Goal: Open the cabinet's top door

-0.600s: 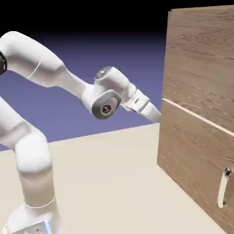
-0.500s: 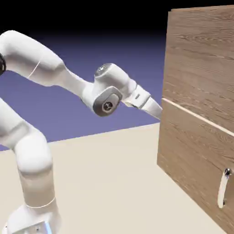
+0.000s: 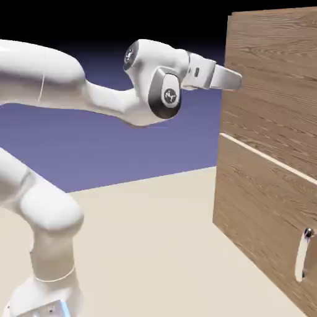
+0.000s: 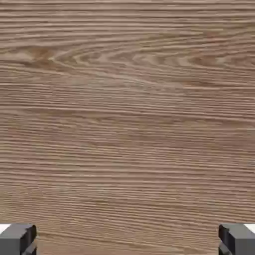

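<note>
Higher than in the earlier frames, the white, rounded robot arm [image 3: 114, 102] has lifted its wrist and swung its hand up from the level of the cabinet's seam, so that the white two-finger gripper [image 3: 237, 82] now appears against the upper panel, pointing toward the exterior view's right and tilted slightly downward. The arm's elbow section at the exterior view's left has also levelled out, while the large brown wood-grain cabinet [image 3: 224, 124] has kept its place. Its top door, the flat brown wood-grain upper panel [image 3: 275, 86], is at the exterior view's right, above a thin pale seam [image 3: 266, 156]; it looks closed, and its far side runs out of the picture. Below the seam is the brown wood-grain lower panel [image 3: 260, 213], with a small curved silver bar handle [image 3: 301, 257] standing upright near the right edge. In the hand view, brown grain fills the space ahead, and the small grey finger tips [image 4: 17, 240] sit far apart at the bottom corners: the gripper is wide open, with nothing held between them. Whether it touches the wood cannot be told. Pale tabletop [image 3: 142, 247] stretches beneath the arm.
</note>
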